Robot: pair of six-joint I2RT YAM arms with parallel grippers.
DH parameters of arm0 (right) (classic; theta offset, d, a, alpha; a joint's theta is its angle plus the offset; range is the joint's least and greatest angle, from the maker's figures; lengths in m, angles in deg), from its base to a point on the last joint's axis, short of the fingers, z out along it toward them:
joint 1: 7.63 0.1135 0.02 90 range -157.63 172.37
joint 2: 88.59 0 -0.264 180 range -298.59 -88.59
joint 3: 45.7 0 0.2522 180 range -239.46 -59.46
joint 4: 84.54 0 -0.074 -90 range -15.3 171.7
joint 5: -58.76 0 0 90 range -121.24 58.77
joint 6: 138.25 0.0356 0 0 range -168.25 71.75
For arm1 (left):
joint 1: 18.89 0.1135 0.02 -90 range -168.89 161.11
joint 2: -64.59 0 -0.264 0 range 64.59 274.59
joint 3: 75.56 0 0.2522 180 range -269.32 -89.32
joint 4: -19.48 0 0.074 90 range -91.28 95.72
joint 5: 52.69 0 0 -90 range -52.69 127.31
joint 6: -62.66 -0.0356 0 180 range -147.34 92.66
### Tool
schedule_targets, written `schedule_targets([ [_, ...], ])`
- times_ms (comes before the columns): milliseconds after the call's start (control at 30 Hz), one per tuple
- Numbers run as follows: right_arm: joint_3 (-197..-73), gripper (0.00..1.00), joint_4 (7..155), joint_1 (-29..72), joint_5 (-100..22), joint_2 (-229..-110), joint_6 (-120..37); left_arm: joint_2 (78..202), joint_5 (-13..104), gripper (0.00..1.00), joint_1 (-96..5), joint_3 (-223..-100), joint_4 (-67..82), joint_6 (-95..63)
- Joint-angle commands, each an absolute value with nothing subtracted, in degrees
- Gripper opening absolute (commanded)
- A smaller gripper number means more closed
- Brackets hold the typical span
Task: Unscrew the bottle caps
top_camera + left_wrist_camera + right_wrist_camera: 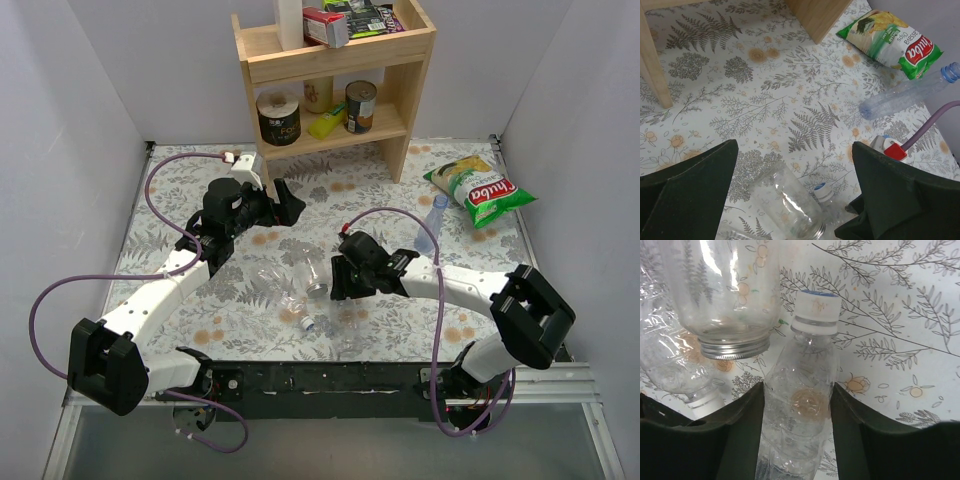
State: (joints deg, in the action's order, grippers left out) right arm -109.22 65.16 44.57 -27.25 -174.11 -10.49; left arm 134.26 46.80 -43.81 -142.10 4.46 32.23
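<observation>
Crinkly clear bottles [300,280] lie clustered mid-desk [320,195]. The right gripper [332,282] is low among them and the left gripper [280,205] stands farther back.

Left wrist: jaws spread wide and empty above the wide-mouthed bottle [790,205].

Right wrist: jaws pinch a slim bottle [800,410] by its sides. Its long axis runs forward, and its blue-topped cap [815,307] sits just ahead, exposed. Neighbouring bottles crowd close.

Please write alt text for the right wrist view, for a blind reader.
The right gripper has its two dark fingers against both sides of a clear crinkly bottle, whose blue-topped cap is on. Left of it lies a wide-mouthed bottle with a silver lid, on a floral cloth.
</observation>
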Motion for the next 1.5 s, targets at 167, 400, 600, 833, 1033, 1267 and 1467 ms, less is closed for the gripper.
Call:
schedule_targets([
  [167,-113.6,0.33,59.1,42.2,-19.7,-161.8,-15.8,132.5,53.7,0.98,-43.9,-141.5,8.3,32.9],
  [400,-116.1,0.05,73.8,30.8,-30.0,-157.2,-20.2,130.8,74.3,0.98,-44.0,-137.5,21.2,40.4],
  [600,-117.9,0.05,87.7,28.2,-36.1,-157.1,-19.8,134.1,90.6,0.98,-44.0,-133.4,39.2,53.2],
  [833,-113.4,0.04,104.1,28.3,-38.5,-154.7,-15.9,136.7,86.5,0.98,-44.0,-135.6,30.9,49.5],
  [1033,-111.5,0.01,110.1,29.1,-39.7,-154.6,-13.0,138.3,85.9,0.98,-44.2,-135.2,31.4,50.5],
  [1267,-110.7,0.01,112.5,30.5,-39.4,-157.0,-12.2,139.6,89.9,0.98,-44.8,-132.8,39.6,56.1],
  [1467,-111.1,0.01,113.8,31.6,-39.7,-158.6,-12.0,140.4,90.7,0.85,-45.6,-132.7,39.9,55.4],
])
